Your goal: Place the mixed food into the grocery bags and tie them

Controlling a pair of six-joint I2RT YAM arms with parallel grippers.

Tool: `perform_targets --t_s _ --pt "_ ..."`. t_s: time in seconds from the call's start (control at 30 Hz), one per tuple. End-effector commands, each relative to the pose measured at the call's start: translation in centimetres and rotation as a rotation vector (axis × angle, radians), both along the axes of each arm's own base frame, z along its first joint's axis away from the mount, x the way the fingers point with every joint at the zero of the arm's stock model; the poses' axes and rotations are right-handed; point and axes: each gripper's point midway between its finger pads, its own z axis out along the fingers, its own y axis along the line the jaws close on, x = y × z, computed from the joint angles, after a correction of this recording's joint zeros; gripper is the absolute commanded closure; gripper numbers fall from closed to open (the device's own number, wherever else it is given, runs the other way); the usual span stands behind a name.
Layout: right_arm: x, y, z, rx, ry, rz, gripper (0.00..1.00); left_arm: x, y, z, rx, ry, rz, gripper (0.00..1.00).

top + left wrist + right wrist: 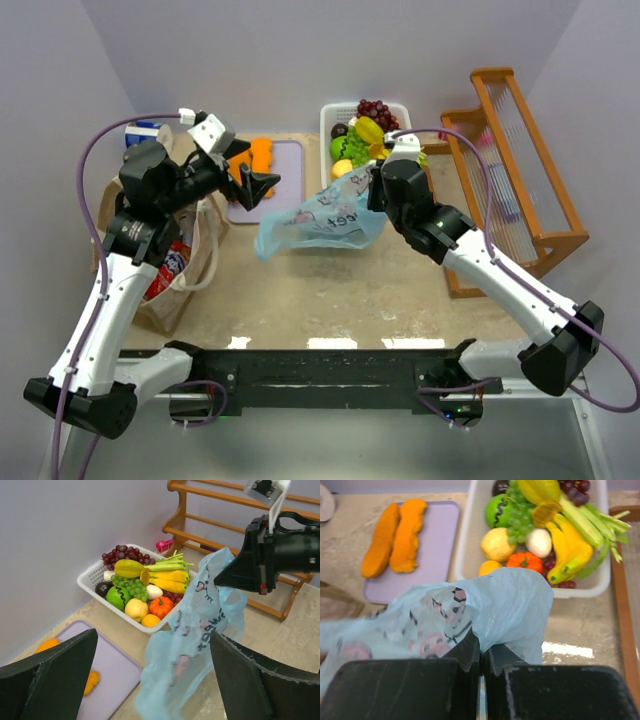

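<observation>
The light-blue plastic bag point(320, 222) with pink cartoon prints hangs in the air over the middle of the table point(330, 290). One edge is pinched in the right gripper point(481, 652), whose fingers are pressed together on a fold of the film. The rest droops down and towards the left arm, crumpled, and I cannot find its mouth among the folds.

The left gripper point(154, 650) faces the bag with its fingers spread wide and nothing between them. My guess is it is placed there to take an opposite edge, so the two arms can pull the bag open.

None of the toy fruit and vegetables point(140, 587) has gone in yet. They all sit in the white slotted basket point(91, 571), just behind the hanging bag, against the back wall.

Beside the basket lies the lilac board point(437, 540) with two orange slabs point(395, 535) on it. The brown paper bag point(190, 275) stands under the left arm, and a wooden rack point(520, 170) hems in the right side. The freest room is the bare tabletop in front of the bag.
</observation>
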Motion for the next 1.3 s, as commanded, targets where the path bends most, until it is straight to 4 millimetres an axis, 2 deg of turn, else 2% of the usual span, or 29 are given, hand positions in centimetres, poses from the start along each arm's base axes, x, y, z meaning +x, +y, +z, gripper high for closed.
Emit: perform_targets --t_s 0.0,0.07,0.1,0.13,0.23,0.3,0.33,0.4,0.53,0.57,0.6,0.63,0.67,0.7,0.77,0.8,0.83,0.93,1.03,1.07,1.17,1.2,1.27 --pt "0.0 -1.3 -1.9 -0.002 0.051 0.002 1.0 0.6 0.6 -2.4 0.054 0.115 0.042 0.0" --pt "0.2 -1.6 -2.0 0.001 0.057 -0.003 1.0 1.0 0.4 -5.2 0.039 0.267 0.059 0.0" --pt "0.3 -1.7 -2.1 0.005 0.061 -0.008 1.0 0.4 -0.1 -6.1 0.035 0.315 0.02 0.0" --pt "0.4 -1.6 -2.3 0.003 0.064 -0.006 1.0 -0.1 -0.4 -7.9 0.036 0.378 0.003 0.0" --pt "0.5 -1.5 -2.6 0.01 0.065 -0.005 1.0 -2.2 -1.8 -10.1 -0.059 0.477 -0.083 0.0" --pt "0.7 -1.4 -2.8 0.008 0.071 -0.004 1.0 -4.0 -2.6 -10.3 -0.12 0.52 -0.158 0.0" --pt "0.8 -1.3 -2.8 0.011 0.068 -0.003 1.0 -4.3 -3.1 -10.7 -0.138 0.505 -0.194 0.0" --pt "0.8 -0.9 -3.0 0.013 0.075 0.013 1.0 -5.0 -3.8 -10.3 -0.182 0.499 -0.245 0.0" --pt "0.9 -0.4 -2.8 0.022 0.074 0.032 1.0 -4.5 -5.4 -8.8 -0.201 0.457 -0.316 0.0" --pt "0.9 -0.3 -2.8 0.023 0.076 0.036 1.0 -4.3 -5.8 -8.8 -0.191 0.452 -0.327 0.0" --pt "0.8 -0.2 -2.8 0.027 0.078 0.044 1.0 -3.8 -6.7 -9.6 -0.175 0.481 -0.342 0.0" --pt "0.9 -0.1 -2.8 0.029 0.078 0.047 1.0 -3.5 -7.1 -9.2 -0.164 0.482 -0.346 0.0" --pt "0.8 -0.1 -2.9 0.026 0.08 0.05 1.0 -3.1 -7.5 -9.5 -0.137 0.474 -0.35 0.0" --pt "0.8 0.0 -2.8 0.029 0.077 0.054 1.0 -2.3 -8.4 -10.8 -0.105 0.5 -0.336 0.0" --pt "0.7 0.0 -2.6 0.031 0.074 0.059 1.0 -1.3 -9.0 -11.5 -0.039 0.496 -0.308 0.0" --pt "0.6 0.1 -2.5 0.03 0.072 0.065 1.0 -0.5 -9.8 -13.2 0.0 0.527 -0.283 0.0" --pt "0.5 0.2 -2.4 0.034 0.07 0.075 1.0 -0.3 -10.1 -13.3 0.019 0.534 -0.279 0.0" --pt "0.4 0.3 -1.9 0.033 0.058 0.091 1.0 -0.4 -12.0 -14.8 0.04 0.569 -0.331 0.0" --pt "0.5 0.1 -1.6 0.012 0.05 0.095 1.0 -1.4 -13.9 -16.0 0.059 0.606 -0.404 0.01" --pt "0.5 0.0 -1.4 0.008 0.043 0.089 1.0 -1.6 -14.3 -16.3 0.065 0.611 -0.422 0.04" --pt "0.6 -0.5 -0.8 -0.014 0.032 0.076 1.0 -2.5 -15.2 -17.8 0.078 0.667 -0.493 0.3" --pt "0.6 -0.7 -0.6 -0.02 0.028 0.075 1.0 -2.5 -15.4 -18.9 0.091 0.697 -0.498 0.51" --pt "0.5 -0.7 0.0 -0.022 0.02 0.079 1.0 -2.1 -15.2 -19.5 0.12 0.721 -0.48 0.71"
